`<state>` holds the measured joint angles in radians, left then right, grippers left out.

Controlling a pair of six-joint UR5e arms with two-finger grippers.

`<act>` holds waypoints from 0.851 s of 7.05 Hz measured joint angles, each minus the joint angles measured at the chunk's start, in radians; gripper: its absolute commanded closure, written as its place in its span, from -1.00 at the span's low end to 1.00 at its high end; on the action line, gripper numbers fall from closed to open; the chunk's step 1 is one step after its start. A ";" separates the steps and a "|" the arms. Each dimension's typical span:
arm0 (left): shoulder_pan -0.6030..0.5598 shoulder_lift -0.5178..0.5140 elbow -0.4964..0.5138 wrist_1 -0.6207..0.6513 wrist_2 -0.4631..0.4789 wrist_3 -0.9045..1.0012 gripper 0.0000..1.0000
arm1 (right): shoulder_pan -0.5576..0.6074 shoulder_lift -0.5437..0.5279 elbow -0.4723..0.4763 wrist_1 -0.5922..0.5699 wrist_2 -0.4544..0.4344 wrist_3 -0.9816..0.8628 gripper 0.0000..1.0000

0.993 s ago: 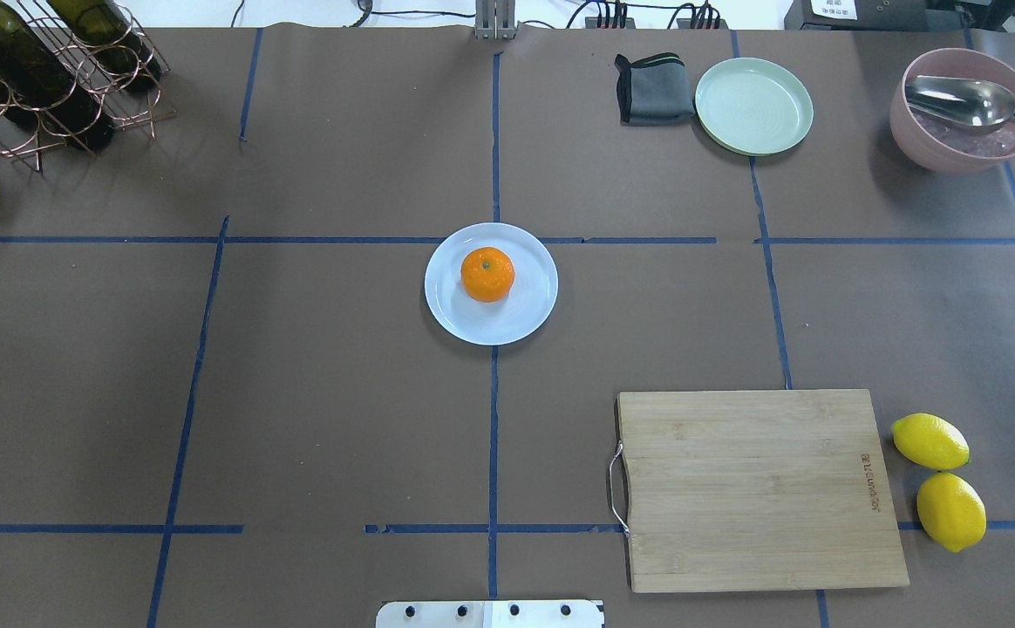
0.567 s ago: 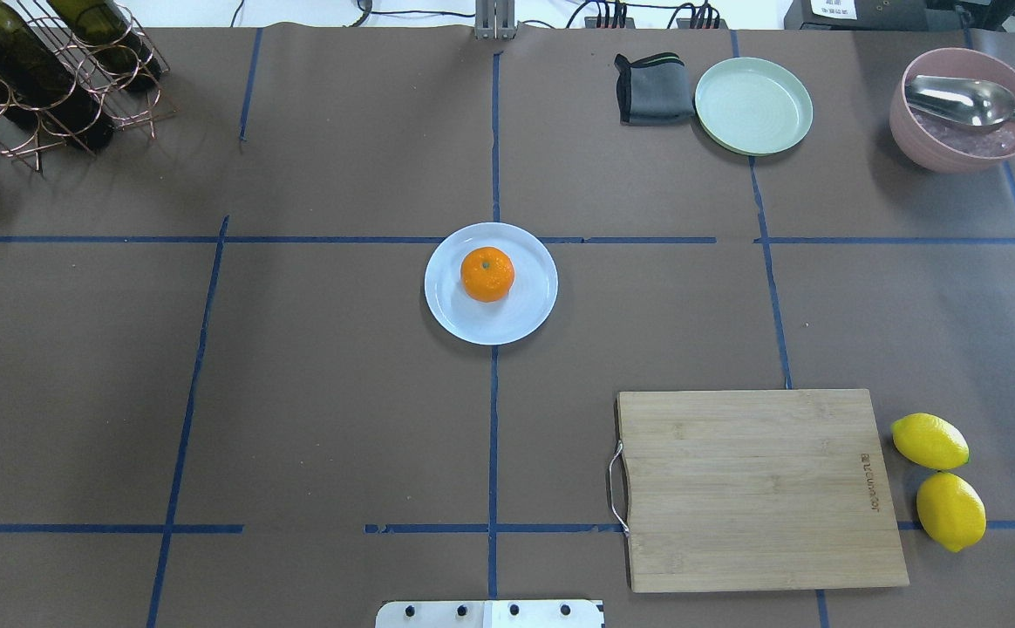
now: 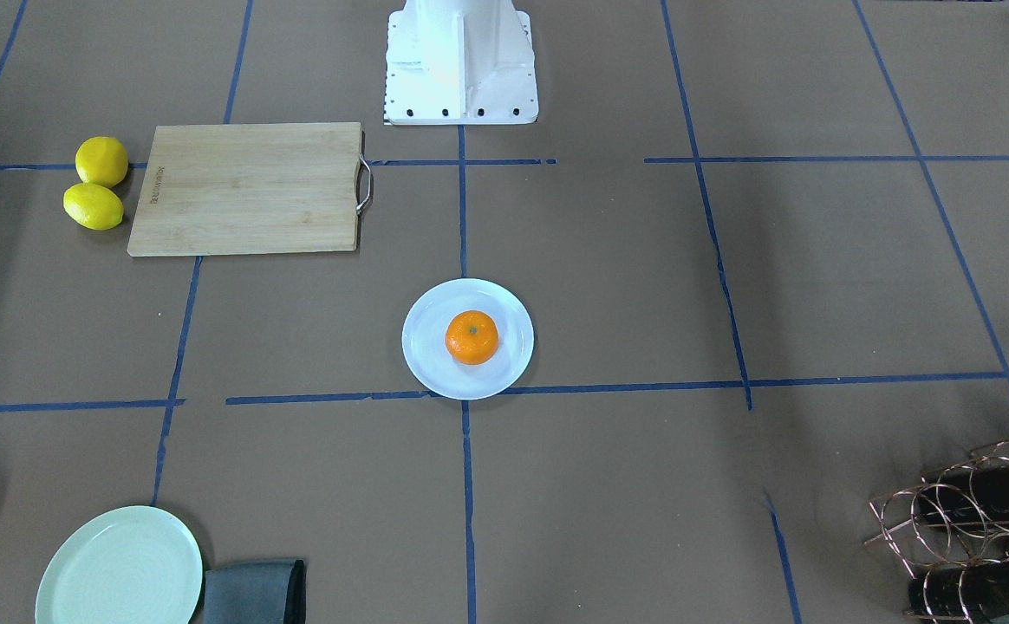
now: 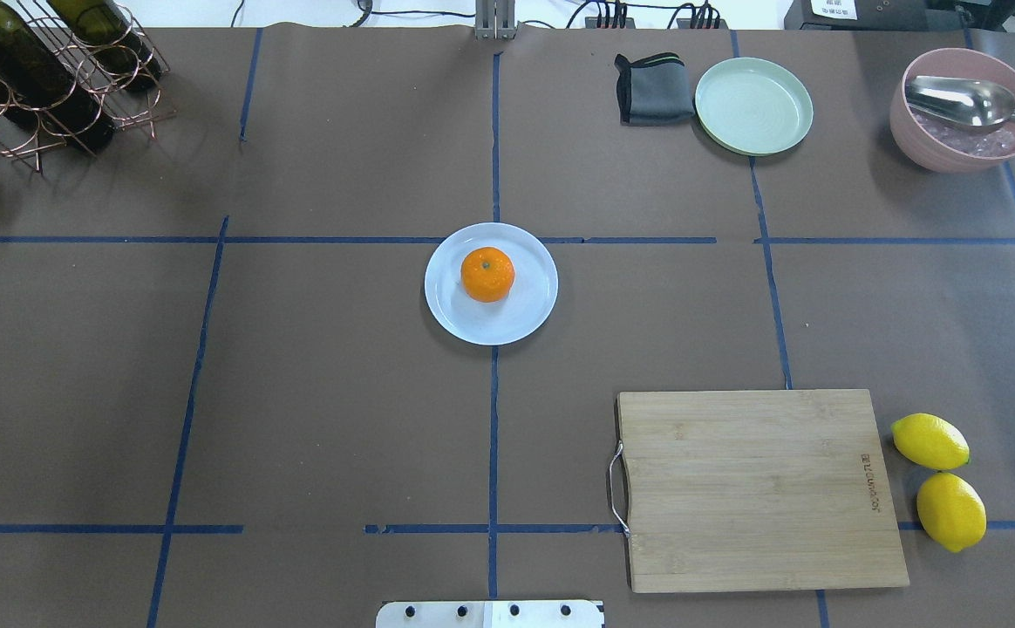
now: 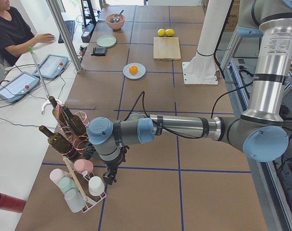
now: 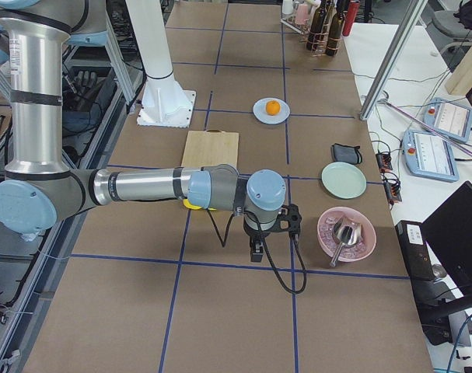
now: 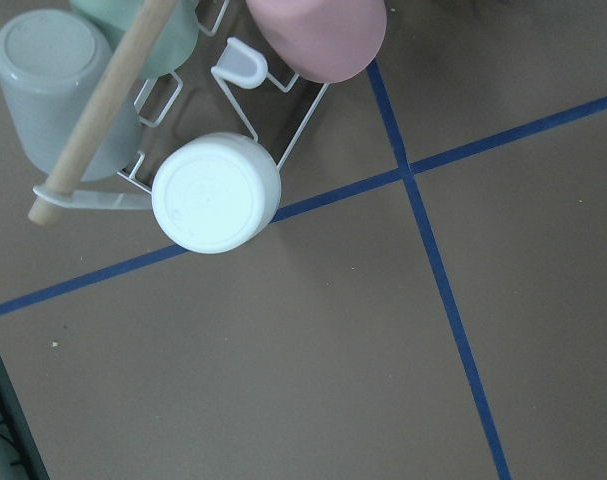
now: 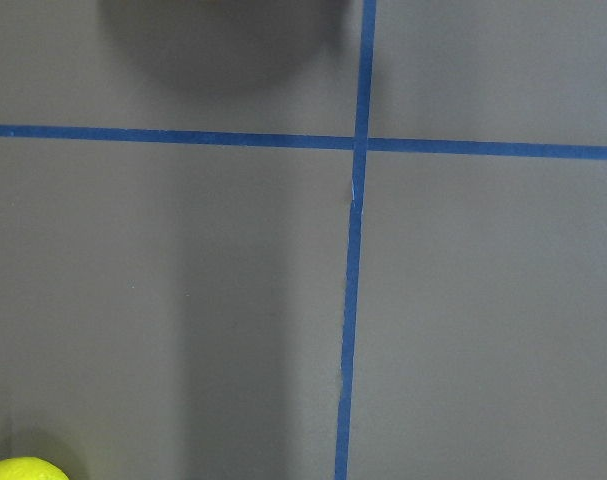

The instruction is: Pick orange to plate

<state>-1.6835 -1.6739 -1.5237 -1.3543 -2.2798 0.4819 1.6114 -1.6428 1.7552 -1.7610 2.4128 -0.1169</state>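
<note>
The orange sits on the pale bluish-white plate at the middle of the table, slightly toward its far side; the front-facing view shows the orange and the plate too. Both arms are far from it and show only in the side views. My left gripper points down beside a cup rack at the table's left end. My right gripper hangs over bare table near the pink bowl at the right end. Both are wide open.
A mint-green plate, a grey cloth and a pink bowl with a metal spoon stand at the back right. A cutting board and two lemons lie front right. A wine rack is back left, a cup rack beyond it.
</note>
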 measured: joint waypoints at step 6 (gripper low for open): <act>0.001 0.007 -0.004 -0.003 -0.001 -0.017 -1.00 | 0.012 -0.036 -0.080 0.215 0.003 0.050 -1.00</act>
<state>-1.6828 -1.6673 -1.5278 -1.3575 -2.2810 0.4650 1.6232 -1.6792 1.6754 -1.5460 2.4159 -0.0668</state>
